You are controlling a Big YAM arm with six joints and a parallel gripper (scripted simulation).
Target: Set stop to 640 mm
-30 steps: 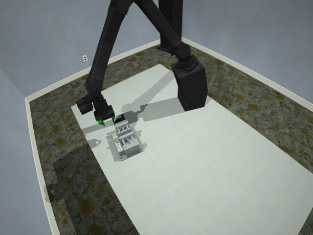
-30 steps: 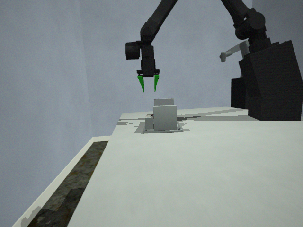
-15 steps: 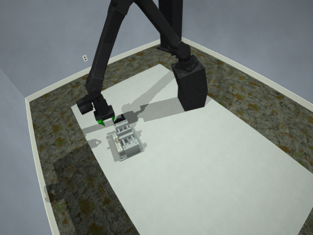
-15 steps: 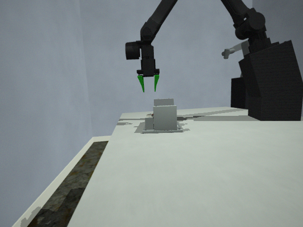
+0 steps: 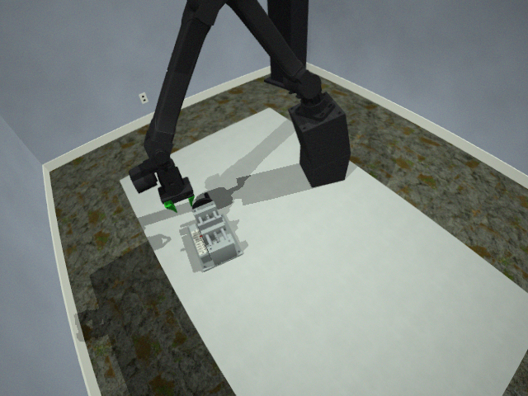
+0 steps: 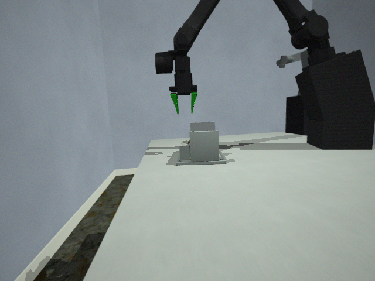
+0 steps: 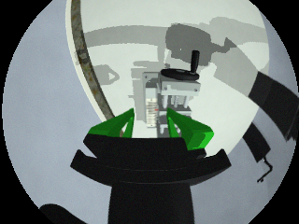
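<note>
A small grey stop fixture stands on the white table, with a scale strip along its left side and a black handwheel at its far end. In the wrist view the handwheel shows with a crank knob sticking up, beyond the fixture body. My gripper with green fingers hangs above and just left of the handwheel end. It is open and holds nothing. In the exterior view the gripper hovers clear above the fixture.
The black robot base stands on the table behind the fixture. The table's left edge runs close to the fixture, with mottled floor below it. A white baseboard lines the walls.
</note>
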